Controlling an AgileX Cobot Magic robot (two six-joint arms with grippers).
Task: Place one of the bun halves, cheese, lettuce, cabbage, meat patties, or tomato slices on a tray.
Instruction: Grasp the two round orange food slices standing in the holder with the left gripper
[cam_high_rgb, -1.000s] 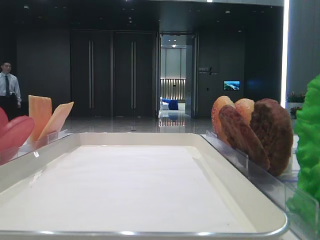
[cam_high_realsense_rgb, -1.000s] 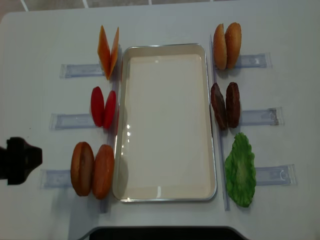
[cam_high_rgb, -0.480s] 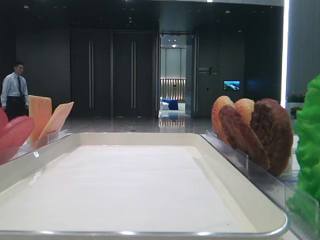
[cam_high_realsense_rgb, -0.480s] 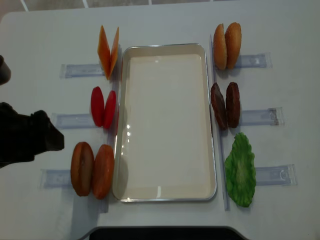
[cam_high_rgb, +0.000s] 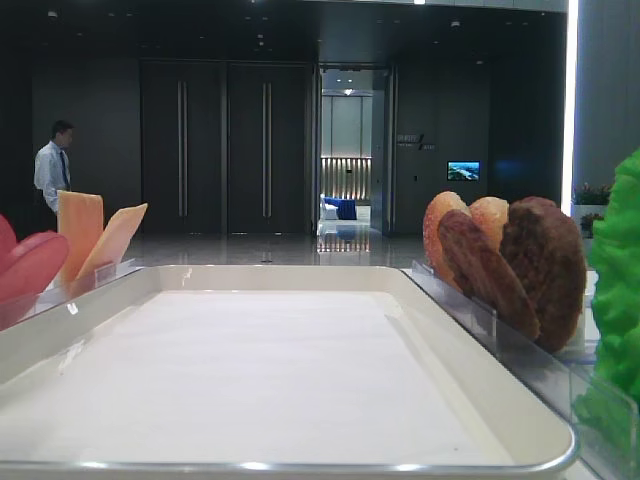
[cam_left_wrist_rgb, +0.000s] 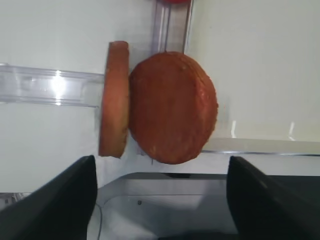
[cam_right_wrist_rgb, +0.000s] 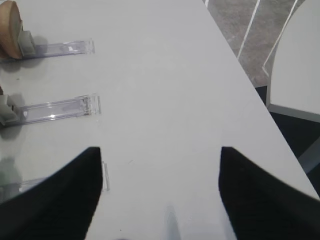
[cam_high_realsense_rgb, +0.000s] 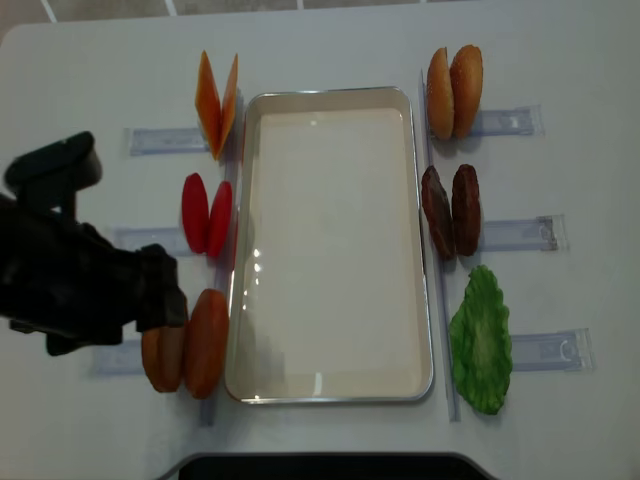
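Since the earlier overhead frame, left arm is pushing in from the picture's left edge and now covering the outer part of the bun halves (cam_high_realsense_rgb: 195, 345) at lower left. Left gripper (cam_left_wrist_rgb: 160, 200): fingers (cam_left_wrist_rgb: 55, 200) spread wide, nothing between them, both dark tips showing at the bottom corners of the wrist view. Buns standing on edge in a clear holder (cam_left_wrist_rgb: 50, 87), the fuller half (cam_left_wrist_rgb: 172, 107) nearer the tray (cam_high_realsense_rgb: 330, 395), the thinner one (cam_left_wrist_rgb: 114, 100) touching it on the outer side.

Right gripper (cam_right_wrist_rgb: 160, 200) is hanging over bare table at the far side, fingers apart, holding nothing.

Tray is lying bare. Cheese (cam_high_realsense_rgb: 217, 100) upper left, tomato slices (cam_high_realsense_rgb: 207, 213) mid left, meat patties (cam_high_realsense_rgb: 450, 210) mid right, lettuce (cam_high_realsense_rgb: 482, 340) lower right, all on edge beside it.

Judgement for the grasp: centre on one bun only, come down so the tips straddle its thickness, avoid catching its neighbour or the holder rail, then lift straight before swinging toward the tray.
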